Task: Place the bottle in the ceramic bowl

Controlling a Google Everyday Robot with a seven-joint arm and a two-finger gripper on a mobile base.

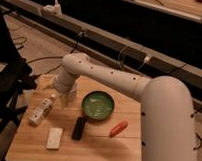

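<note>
The bottle (42, 111) lies unheld on the bench (92, 147); our tool (65, 95) hangs released near its cap. We're on the approach: next, grasp it, then the ceramic bowl (98, 105).

Table (92, 150): light tan wood, faint plank lines. Bottle (41, 110): whitish, white cap, pale printed label. Ceramic bowl (98, 106): glossy green, dark rim, pale sheen inside. Flat bar (79, 128) in front of the bowl: black, plain. Long item (118, 128) to the bowl's right: orange-red. Rectangular block (54, 138): plain white. Robot arm (109, 78): off-white with a row of small dark dots. Gripper (68, 96), low over the table's back left, just beside the bottle's cap: pale grey-white, shaded. Chair (6, 86) at left: black. Floor: dull brown with dark cables.
</note>
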